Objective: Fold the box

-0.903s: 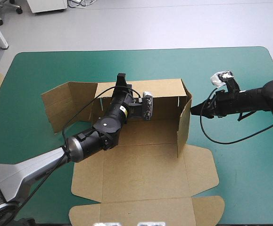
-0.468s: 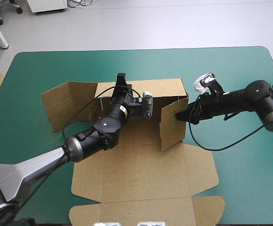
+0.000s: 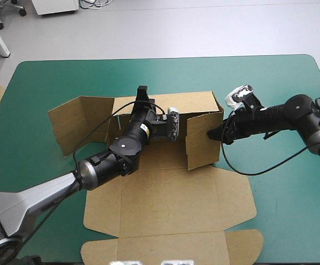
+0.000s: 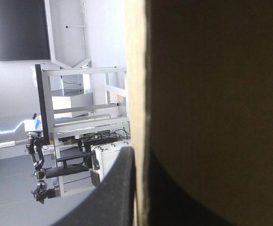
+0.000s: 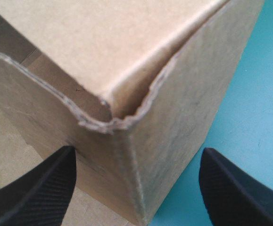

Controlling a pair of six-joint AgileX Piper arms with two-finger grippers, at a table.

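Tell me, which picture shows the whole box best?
The high view: nearly all the box shows there, walls raised and lid flat. The left wrist view shows only one wall's edge; the right wrist view only one corner, close up.
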